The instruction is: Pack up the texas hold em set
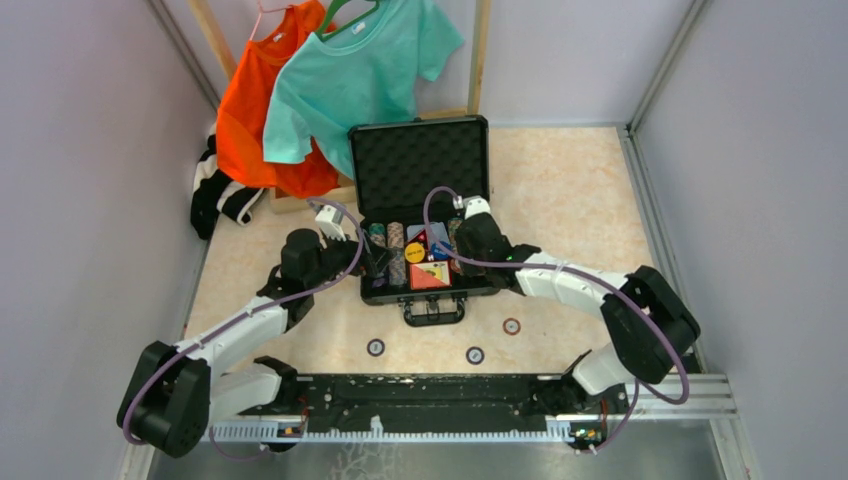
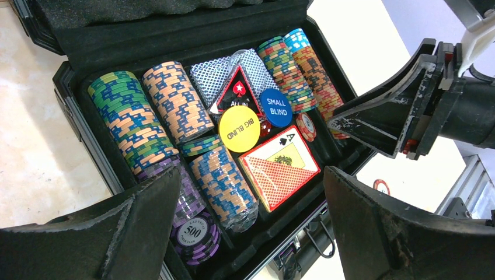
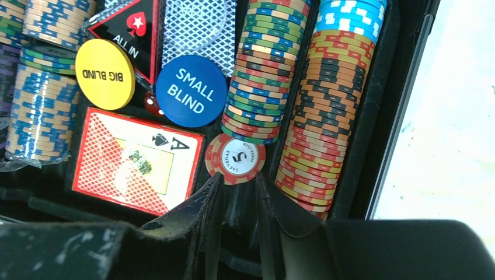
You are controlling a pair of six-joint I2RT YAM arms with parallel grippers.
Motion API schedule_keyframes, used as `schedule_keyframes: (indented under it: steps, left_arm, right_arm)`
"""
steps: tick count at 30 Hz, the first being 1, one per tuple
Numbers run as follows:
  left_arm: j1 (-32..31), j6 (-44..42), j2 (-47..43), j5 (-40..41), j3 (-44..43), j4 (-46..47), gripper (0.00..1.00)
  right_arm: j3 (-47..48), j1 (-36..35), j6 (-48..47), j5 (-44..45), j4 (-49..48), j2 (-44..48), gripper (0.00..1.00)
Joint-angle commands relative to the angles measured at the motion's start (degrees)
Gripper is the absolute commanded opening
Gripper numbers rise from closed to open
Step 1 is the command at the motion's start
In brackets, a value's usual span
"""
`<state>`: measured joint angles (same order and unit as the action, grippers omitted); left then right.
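The black briefcase [image 1: 420, 165] lies open, foam lid up, handle [image 1: 434, 312] toward me. Rows of poker chips [image 2: 125, 116], a red card box [image 3: 137, 160], a yellow button [image 3: 105, 74], a blue button [image 3: 191, 90] and a red die [image 3: 153, 105] lie inside. My right gripper [image 3: 239, 175] sits low in the case's right side, jaws a narrow gap apart with nothing between them. A red chip [image 3: 235, 158] rests just past its tips, against a chip row. My left gripper [image 2: 251, 175] hovers wide open over the case's front left. Three loose chips [image 1: 475, 355] lie on the table.
An orange shirt [image 1: 255, 110] and a teal shirt [image 1: 360, 70] hang behind the case, with a black-and-white garment [image 1: 215, 190] at the left wall. The arms' mounting rail [image 1: 430, 400] runs along the near edge. Grey walls close in both sides.
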<state>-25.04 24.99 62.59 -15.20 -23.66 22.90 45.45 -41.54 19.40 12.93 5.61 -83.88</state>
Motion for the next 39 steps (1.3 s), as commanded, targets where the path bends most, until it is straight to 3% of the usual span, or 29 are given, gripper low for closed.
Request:
schedule_keyframes:
  steps: [1, 28, 39]
  left_arm:
    - [-0.3, -0.2, -0.9, -0.1, -0.1, 0.4, 0.97]
    - [-0.3, -0.5, 0.2, 0.5, -0.2, 0.2, 0.97]
    - [-0.3, -0.6, 0.3, 0.2, -0.3, 0.3, 0.97]
  right_arm:
    - [1.4, -0.8, -1.0, -0.4, -1.1, 2.2, 0.27]
    - [11.1, 4.3, -3.4, -1.7, -4.6, -9.8, 0.28]
    - [11.9, 4.3, -4.4, -2.6, -3.4, -7.6, 0.28]
